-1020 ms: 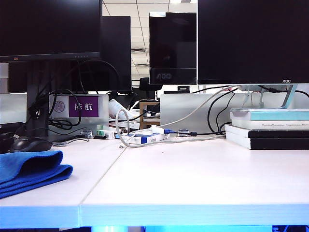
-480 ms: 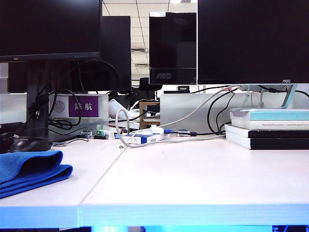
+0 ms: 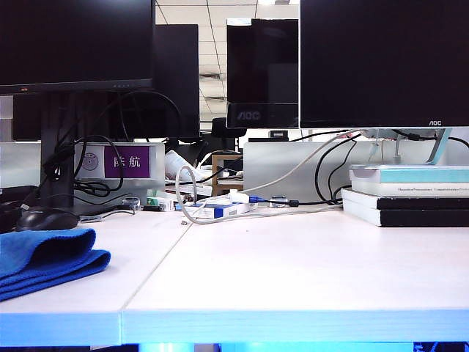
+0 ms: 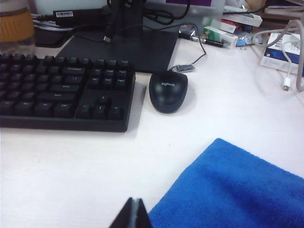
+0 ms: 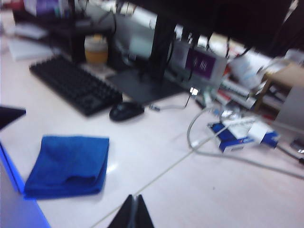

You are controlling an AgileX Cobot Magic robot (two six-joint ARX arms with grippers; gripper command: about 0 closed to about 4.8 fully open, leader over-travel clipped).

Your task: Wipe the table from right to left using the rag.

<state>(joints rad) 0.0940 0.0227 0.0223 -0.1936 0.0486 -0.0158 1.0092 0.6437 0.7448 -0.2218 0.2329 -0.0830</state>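
Rag lies folded at the left end of the table, both grippers off it.

The right gripper (image 5: pixel 134 211) is closed and empty, raised above the table (image 3: pixel 293 271) and well apart from the rag (image 5: pixel 69 164). The left gripper (image 4: pixel 134 216), fingertips together, is held up off the table, to the left of the rag (image 4: pixel 232 190).

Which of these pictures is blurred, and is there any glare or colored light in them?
Right wrist view: blurred throughout, with a pale glare patch on the table beside the rag; right gripper shut. Left wrist view: sharp, mouse logo readable; left gripper shut. Exterior view: sharp, blue glow along the table's front edge.
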